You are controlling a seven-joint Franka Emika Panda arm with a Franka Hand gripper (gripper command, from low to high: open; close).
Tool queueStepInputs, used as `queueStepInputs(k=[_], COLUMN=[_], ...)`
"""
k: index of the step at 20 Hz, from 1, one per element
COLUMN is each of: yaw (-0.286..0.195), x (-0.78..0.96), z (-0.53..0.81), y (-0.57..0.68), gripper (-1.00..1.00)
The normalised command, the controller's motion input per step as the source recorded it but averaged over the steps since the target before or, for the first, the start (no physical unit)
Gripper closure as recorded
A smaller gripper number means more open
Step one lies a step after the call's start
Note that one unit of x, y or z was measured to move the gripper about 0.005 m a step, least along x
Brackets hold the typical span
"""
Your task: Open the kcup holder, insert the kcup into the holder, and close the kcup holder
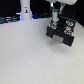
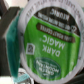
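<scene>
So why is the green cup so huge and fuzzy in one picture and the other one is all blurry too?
In the wrist view the kcup sits right against the camera, so it fills the frame and its lettering goes soft. The exterior view is small and grainy: the gripper and the kcup holder look smeary, and the pale table washes out to near white.

The gripper (image 1: 54, 22) is seen poised directly over the black kcup holder (image 1: 59, 34) on the pale table (image 1: 30, 57). The robot's white base (image 1: 25, 10) is spotted standing well apart.
</scene>
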Motion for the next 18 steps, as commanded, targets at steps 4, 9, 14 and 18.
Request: queueStepInputs(k=[4, 9, 14, 18], yaw=[0.007, 0.003, -0.003, -0.023], x=[0.15, 0.08, 0.58, 0.71], z=[0.03, 0.00, 0.30, 0.42], y=[0.24, 0.07, 0.17, 0.25], gripper=[1.00, 1.00, 1.00, 1.00])
